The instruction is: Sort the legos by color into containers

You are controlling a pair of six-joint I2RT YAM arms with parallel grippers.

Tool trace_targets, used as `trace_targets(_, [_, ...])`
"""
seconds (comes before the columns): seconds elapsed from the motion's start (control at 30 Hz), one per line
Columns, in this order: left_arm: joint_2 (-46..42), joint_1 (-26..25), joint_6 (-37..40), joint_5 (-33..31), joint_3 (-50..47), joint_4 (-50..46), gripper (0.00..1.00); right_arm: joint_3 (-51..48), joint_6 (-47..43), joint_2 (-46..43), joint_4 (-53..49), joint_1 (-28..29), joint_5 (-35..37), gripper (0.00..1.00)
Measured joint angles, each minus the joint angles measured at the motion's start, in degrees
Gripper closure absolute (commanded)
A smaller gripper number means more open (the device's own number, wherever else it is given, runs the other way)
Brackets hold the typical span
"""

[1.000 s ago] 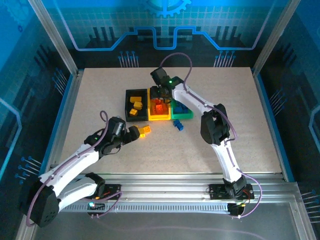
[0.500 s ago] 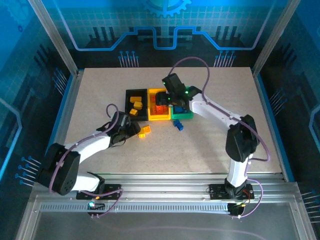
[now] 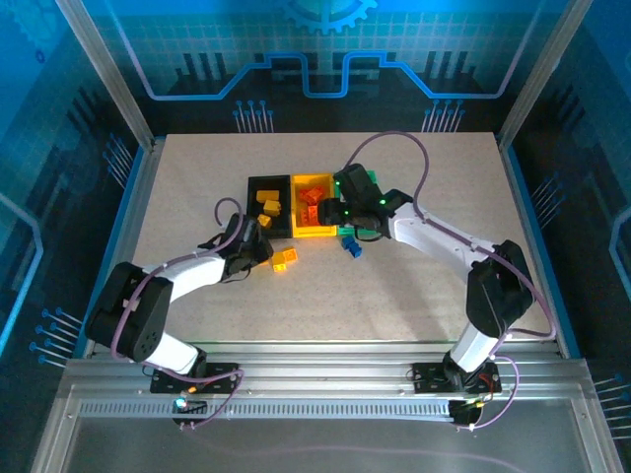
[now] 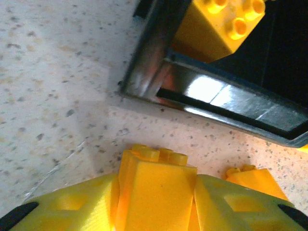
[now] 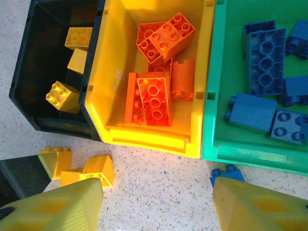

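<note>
My left gripper [image 4: 159, 199] is shut on a yellow lego [image 4: 159, 185] resting on the table, one finger pressed to each side, just in front of the black container's [image 4: 159, 77] near corner. A second loose yellow lego [image 4: 255, 180] lies beside it. From above, this gripper [image 3: 262, 252] sits left of the yellow legos [image 3: 284, 259]. My right gripper [image 5: 156, 202] hangs open above the right edge of the yellow container [image 5: 149, 139], with nothing between its fingers. A loose blue lego [image 5: 226, 171] lies by its right finger.
The black container [image 5: 24, 72] holds yellow legos [image 5: 62, 95], the yellow one red legos [image 5: 156, 96], the green container [image 5: 216, 96] blue legos [image 5: 264, 57]. All three stand in a row at mid-table [image 3: 267, 205]. Wide bare tabletop [image 3: 197, 177] surrounds them.
My left gripper reached forward to the yellow legos and closed on one. My right gripper moved from above the yellow container to its right edge, still open.
</note>
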Motion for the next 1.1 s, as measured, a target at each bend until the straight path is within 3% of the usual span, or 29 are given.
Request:
trace_targets(0.07, [-1.5, 0.0, 0.6, -0.8, -1.1, -1.4, 0.38, -0.1, 0.0, -0.5, 0.5, 0.0, 0.1, 0.36])
trace_targets(0.13, [-2.2, 0.0, 0.5, -1.1, -2.1, -2.7, 0.37, -0.1, 0.2, -0.7, 0.9, 0.0, 0.1, 0.36])
trace_targets(0.4, [-1.6, 0.0, 1.8, -2.1, -2.5, -4.1, 0.65, -1.1, 1.1, -0.9, 1.6, -0.6, 0.1, 0.36])
trace_targets(0.6, [-6.6, -0.4, 2.1, -2.1, -1.7, -8.6, 0.68, -3.1, 1.6, -2.2, 1.6, -1.1, 0.1, 0.36])
trace_targets(0.8, [-11.4, -1.4, 3.3, -3.1, 10.0, -13.7, 0.67, -6.1, 2.4, -4.5, 2.1, -2.2, 0.1, 0.36])
trace_targets(0.9, [-7.1, -1.2, 4.2, -4.2, 18.3, -14.0, 0.67, -7.7, 2.9, -5.3, 2.1, -2.5, 0.0, 0.36])
trace_targets(1.1, [10.9, 0.1, 5.8, -5.5, 33.3, -14.4, 0.66, -11.3, 3.8, -6.8, 2.0, -2.6, -0.3, 0.36])
